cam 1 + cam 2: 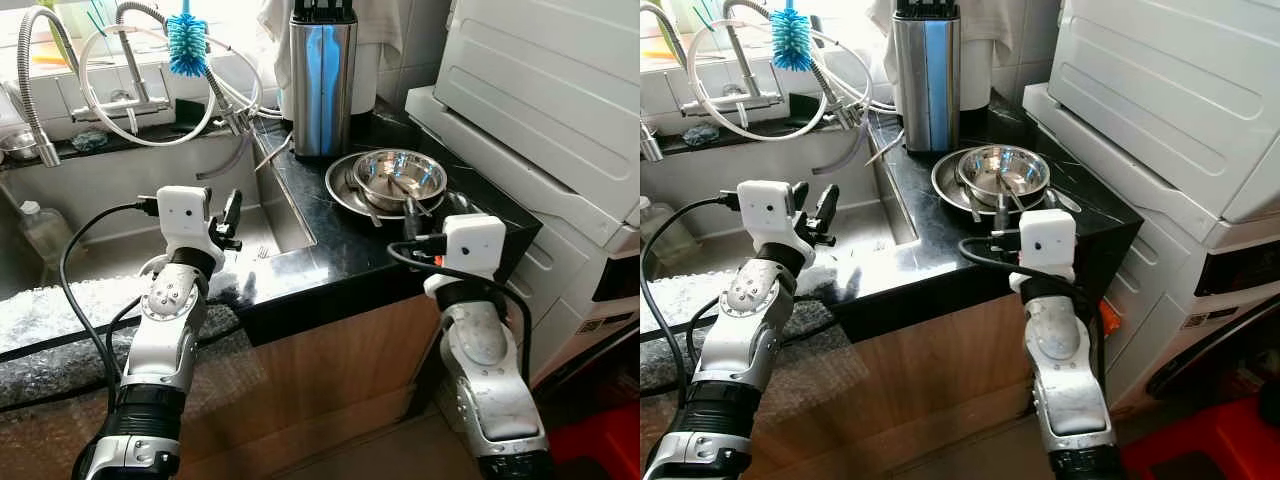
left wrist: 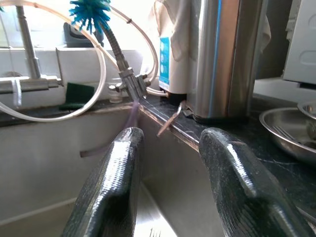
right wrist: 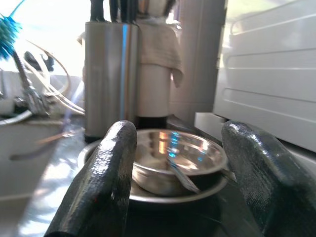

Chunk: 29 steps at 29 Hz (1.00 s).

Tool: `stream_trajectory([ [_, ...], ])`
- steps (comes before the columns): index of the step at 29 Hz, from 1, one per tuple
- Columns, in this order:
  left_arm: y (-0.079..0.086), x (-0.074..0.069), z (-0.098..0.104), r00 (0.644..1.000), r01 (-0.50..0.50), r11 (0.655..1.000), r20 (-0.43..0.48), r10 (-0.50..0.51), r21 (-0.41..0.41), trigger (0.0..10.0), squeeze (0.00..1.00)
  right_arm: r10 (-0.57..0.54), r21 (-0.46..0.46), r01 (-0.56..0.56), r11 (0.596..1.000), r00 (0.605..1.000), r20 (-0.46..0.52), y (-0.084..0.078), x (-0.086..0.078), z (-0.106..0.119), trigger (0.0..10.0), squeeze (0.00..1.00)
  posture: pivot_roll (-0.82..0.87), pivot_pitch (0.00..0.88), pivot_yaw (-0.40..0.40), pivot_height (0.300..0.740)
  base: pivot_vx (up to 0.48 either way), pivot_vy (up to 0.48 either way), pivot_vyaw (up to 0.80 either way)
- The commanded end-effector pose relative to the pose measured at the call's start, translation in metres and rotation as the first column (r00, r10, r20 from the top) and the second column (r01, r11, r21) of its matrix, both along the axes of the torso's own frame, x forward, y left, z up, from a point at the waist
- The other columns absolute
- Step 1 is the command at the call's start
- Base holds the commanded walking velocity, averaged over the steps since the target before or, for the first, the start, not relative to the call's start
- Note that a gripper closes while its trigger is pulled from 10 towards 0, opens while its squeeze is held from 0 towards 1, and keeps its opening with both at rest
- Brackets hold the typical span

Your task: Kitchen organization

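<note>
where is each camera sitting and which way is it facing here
Left and right eye views: on the head, looking forward and down at the black counter; both silver arms show.
Left wrist view: on the left wrist, along the open left gripper toward the faucet and sink.
Right wrist view: on the right wrist, along the open right gripper at the steel bowl.
Shared: both wrist views catch the knife block and blue brush.
</note>
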State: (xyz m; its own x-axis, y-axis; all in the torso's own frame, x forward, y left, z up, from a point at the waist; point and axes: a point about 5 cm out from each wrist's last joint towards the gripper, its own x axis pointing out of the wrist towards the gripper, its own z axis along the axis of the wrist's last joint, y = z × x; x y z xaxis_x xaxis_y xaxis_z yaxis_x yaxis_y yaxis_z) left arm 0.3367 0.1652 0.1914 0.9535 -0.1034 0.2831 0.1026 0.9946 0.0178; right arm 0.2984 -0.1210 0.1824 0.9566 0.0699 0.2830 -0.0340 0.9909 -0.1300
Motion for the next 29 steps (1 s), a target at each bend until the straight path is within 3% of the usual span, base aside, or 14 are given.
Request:
stream_trajectory([
  [1,0.001,0.002,0.007,1.000,-0.012,1.000,0.026,0.013,-0.023,10.0,0.00,0.029,0.013,-0.030,0.999,0.998,0.064,0.009,-0.001,0.016,10.0,0.00,-0.11,0.000,0.012,0.740,0.000,0.000,0.00],
  [9,0.002,0.003,0.011,0.999,-0.002,1.000,0.043,0.003,-0.017,10.0,0.00,0.097,0.010,-0.099,0.995,0.991,0.089,0.028,-0.005,0.016,10.0,0.00,-0.12,0.000,0.043,0.740,0.000,0.000,0.18],
  [20,-0.009,0.008,0.012,0.999,0.023,0.999,0.046,-0.022,-0.032,10.0,0.00,0.065,0.022,-0.068,0.997,0.992,0.104,0.016,-0.004,0.022,10.0,0.00,-0.17,0.000,0.047,0.740,0.093,0.000,0.00],
  [23,-0.014,0.007,0.010,0.998,0.036,0.999,0.044,-0.034,-0.040,10.0,0.00,0.064,-0.002,-0.065,0.998,0.992,0.107,0.015,-0.005,0.022,10.0,0.00,-0.18,0.000,0.044,0.740,0.300,0.000,0.79],
  [29,-0.022,-0.003,0.006,0.997,0.045,0.999,0.060,-0.045,-0.010,10.0,0.00,0.081,0.068,-0.087,0.994,0.992,0.096,0.014,-0.013,0.020,10.0,0.00,-0.16,0.000,-0.015,0.740,0.324,0.000,0.13],
])
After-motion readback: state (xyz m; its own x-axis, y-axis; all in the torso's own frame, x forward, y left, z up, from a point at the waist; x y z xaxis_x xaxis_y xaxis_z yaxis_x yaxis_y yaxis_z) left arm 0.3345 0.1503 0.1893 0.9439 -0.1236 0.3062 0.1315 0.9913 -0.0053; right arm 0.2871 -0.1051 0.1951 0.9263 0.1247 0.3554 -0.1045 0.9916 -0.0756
